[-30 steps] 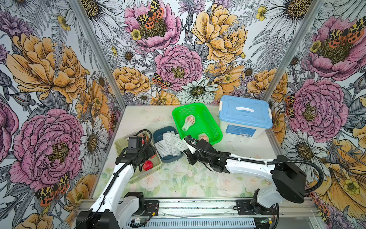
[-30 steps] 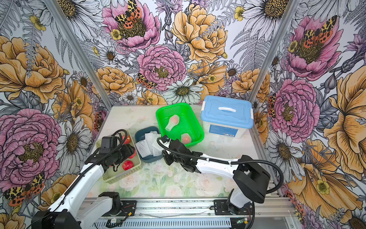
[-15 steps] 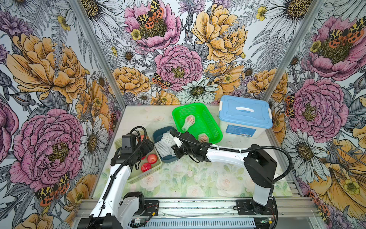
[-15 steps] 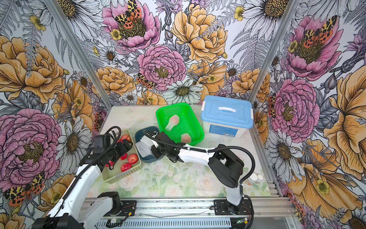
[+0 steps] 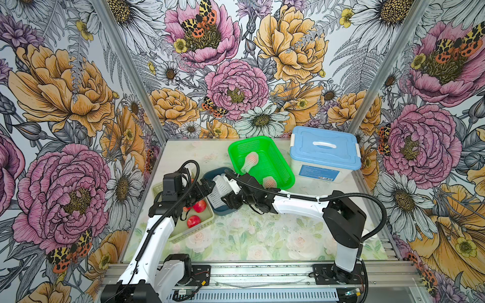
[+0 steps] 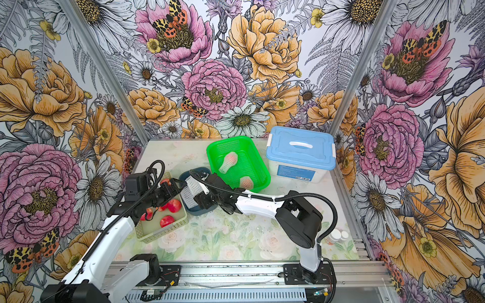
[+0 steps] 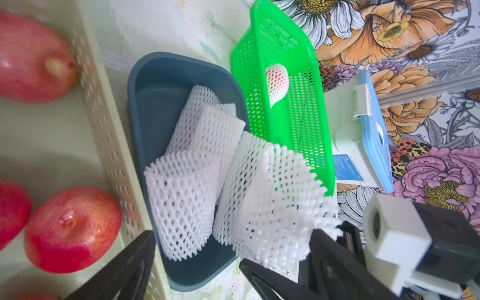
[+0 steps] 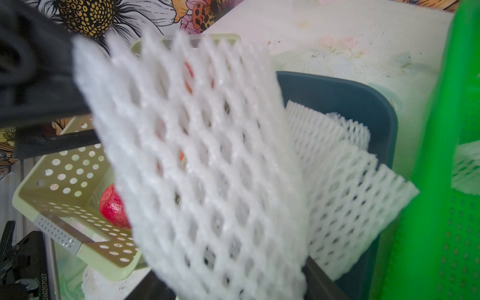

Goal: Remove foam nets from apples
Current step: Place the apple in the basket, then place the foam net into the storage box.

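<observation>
The left arm reaches forward over the cream basket [image 5: 183, 234] of bare apples [image 5: 200, 206], its left gripper [image 5: 206, 189] spread wide and empty beside the blue bin [image 5: 223, 211]. In that bin lie foam nets [image 7: 181, 202]. The right arm stretches low across the table, with the right gripper [image 5: 227, 199] against a loose net [image 8: 202, 161]; I cannot tell whether it grips the net. Two netted apples [image 5: 251, 158] sit in the green basket [image 5: 262, 139].

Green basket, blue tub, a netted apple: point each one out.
green basket [image 5: 271, 168], in a top view, bare mesh floor.
blue tub [image 7: 161, 85], left wrist view, bare inner floor.
netted apple [image 5: 252, 158], in a top view, its rounded pink end.
</observation>
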